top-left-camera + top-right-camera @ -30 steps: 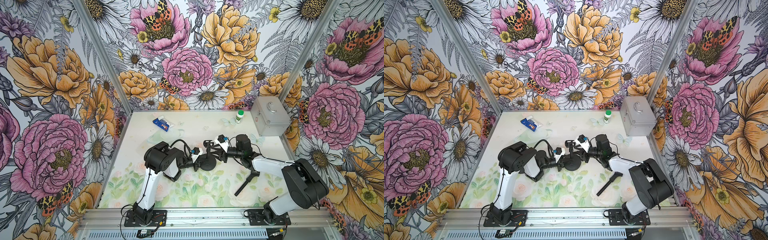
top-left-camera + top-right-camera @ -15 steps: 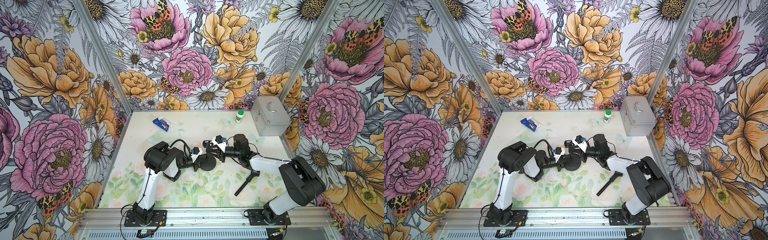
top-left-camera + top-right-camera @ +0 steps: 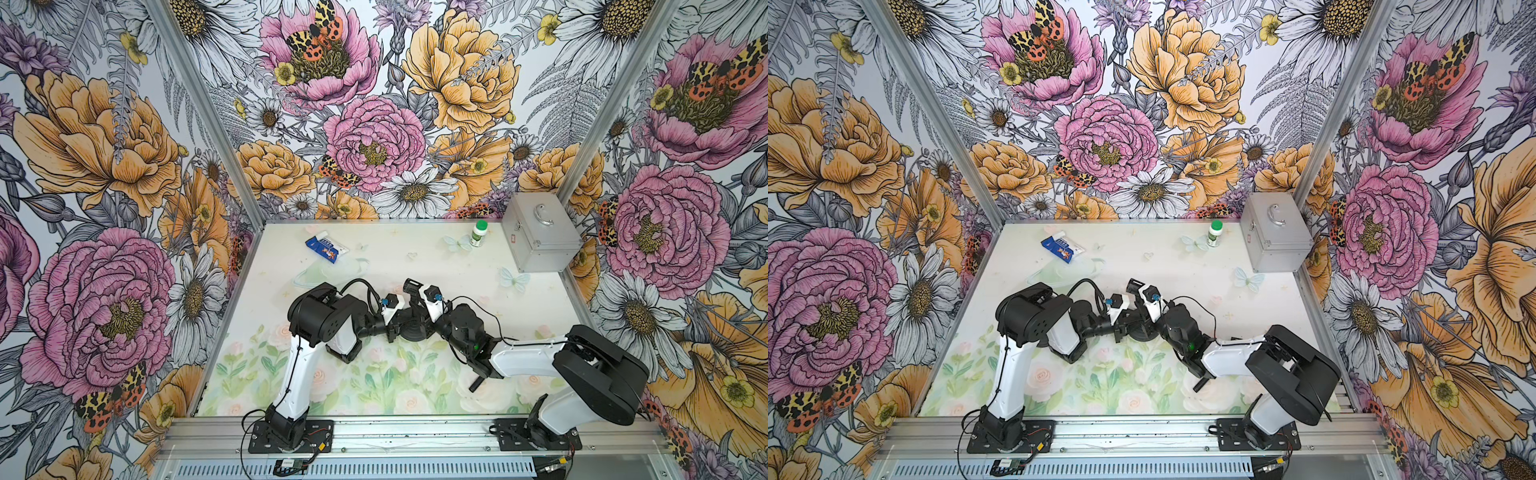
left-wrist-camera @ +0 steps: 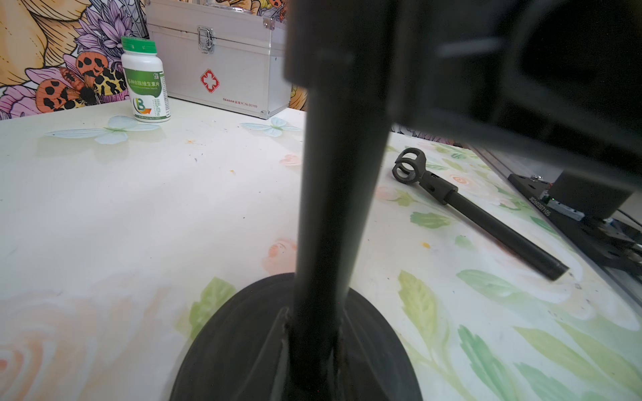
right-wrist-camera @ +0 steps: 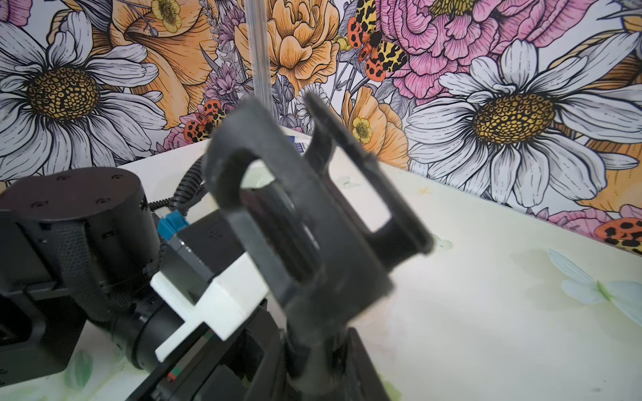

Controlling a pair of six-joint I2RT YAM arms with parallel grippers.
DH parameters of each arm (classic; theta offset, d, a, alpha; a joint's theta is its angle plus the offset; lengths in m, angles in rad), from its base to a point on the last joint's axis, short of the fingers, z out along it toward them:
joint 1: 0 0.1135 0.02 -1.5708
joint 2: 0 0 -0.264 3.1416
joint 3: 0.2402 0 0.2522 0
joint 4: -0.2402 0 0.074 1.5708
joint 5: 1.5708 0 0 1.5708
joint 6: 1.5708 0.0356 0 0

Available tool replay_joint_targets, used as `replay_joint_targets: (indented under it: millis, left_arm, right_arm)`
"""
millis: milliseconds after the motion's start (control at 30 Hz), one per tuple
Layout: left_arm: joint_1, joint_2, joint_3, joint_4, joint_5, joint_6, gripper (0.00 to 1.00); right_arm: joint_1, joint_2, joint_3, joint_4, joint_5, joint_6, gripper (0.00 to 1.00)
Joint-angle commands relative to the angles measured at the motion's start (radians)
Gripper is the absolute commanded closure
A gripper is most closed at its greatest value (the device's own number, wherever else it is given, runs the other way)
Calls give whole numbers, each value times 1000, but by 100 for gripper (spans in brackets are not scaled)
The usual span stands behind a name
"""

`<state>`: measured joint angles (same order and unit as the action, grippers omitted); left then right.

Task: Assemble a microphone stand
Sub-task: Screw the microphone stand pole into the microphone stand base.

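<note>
The microphone stand's round black base (image 3: 415, 333) (image 4: 243, 347) sits mid-table with its black pole (image 4: 333, 208) upright. On top of the pole is a black clip holder (image 3: 412, 286) (image 5: 305, 215), blurred in the right wrist view. My left gripper (image 3: 394, 327) (image 4: 311, 335) is shut on the pole just above the base. From the other side, my right gripper (image 3: 422, 318) (image 5: 312, 354) is shut on the stem under the holder. A loose black rod with a ring clip (image 4: 469, 208) lies on the table, mostly hidden under my right forearm in both top views (image 3: 476, 382) (image 3: 1200, 384).
A silver first-aid case (image 3: 540, 237) stands at the back right, with a white green-capped bottle (image 3: 478, 232) beside it. A blue packet (image 3: 326, 249) lies at the back left. The aluminium rail (image 3: 415, 432) carrying both arm mounts runs along the front edge.
My right gripper has closed on the stem under the holder. Its forearm now covers most of the loose rod. The left arm has stayed put.
</note>
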<state>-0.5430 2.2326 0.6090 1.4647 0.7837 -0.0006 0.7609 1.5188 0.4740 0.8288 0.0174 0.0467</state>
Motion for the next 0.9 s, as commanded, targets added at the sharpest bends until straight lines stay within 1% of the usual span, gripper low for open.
replay_joint_targets:
  millis: [0,67,133,233,333,467,600,633,700,733,800,833,867]
  left_arm:
    - [4,62,-21,-52,-13,-14,79]
    - [-3,60,-27,-53,-17,-5,80]
    - [-8,58,-27,-53,-20,5,80]
    - [-6,57,-24,-53,-14,2,80]
    - [-14,57,-31,-52,-20,9,81]
    - [-6,57,-22,-53,-18,1,81]
    - [-13,56,-30,-53,-25,7,80]
    - [-9,56,-27,-53,-24,7,80]
    - [-4,58,-23,-52,-23,-1,81]
    - [-3,58,-24,-52,-22,-3,81]
    - [-5,60,-29,-52,-25,-1,81]
    - [-5,62,-28,-53,-27,0,81]
    - [-3,62,-25,-52,-27,-2,80]
  right_arm:
    - [-118,-47,-7,-70,-309,-102,68]
    - [-195,-55,15,-116,-500,-126,62]
    - [-245,-43,52,-193,-645,-168,59]
    - [-296,1,126,-293,-801,-217,57]
    - [-324,55,183,-295,-894,-210,57]
    - [-336,122,265,-295,-932,-164,60]
    - [-337,158,300,-294,-952,-147,64]
    - [-337,161,298,-292,-954,-148,68]
    - [-336,158,286,-278,-958,-140,78]
    - [-334,154,274,-253,-946,-125,81]
    - [-330,130,227,-188,-867,-88,89]
    - [-322,110,191,-146,-785,-69,92]
    - [-305,84,147,-105,-670,-52,97]
